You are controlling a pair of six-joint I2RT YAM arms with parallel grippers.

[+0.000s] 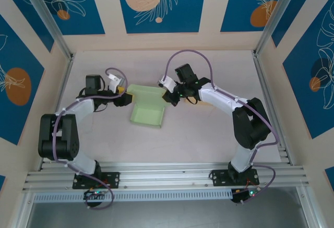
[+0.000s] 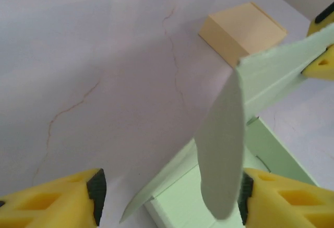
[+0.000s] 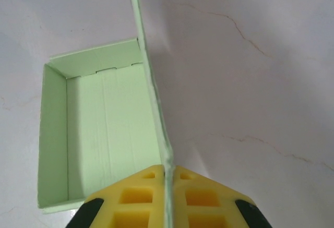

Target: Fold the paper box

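Pinching paper box [image 3: 104, 123] — right end effector [image 3: 168, 170]

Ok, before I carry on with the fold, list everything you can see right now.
paper box: one, light green, mid-table between the arms, open upward, one flap raised.
block: one, pale tan, on the table beyond the raised flap.
table: one, whitish, faint crack-like lines.
wall panels: several, blue with orange and white print, around the table.
left gripper: one, yellow fingers, open, flap between them near one finger.
right gripper: one, yellow fingers, shut on a thin edge of the box.
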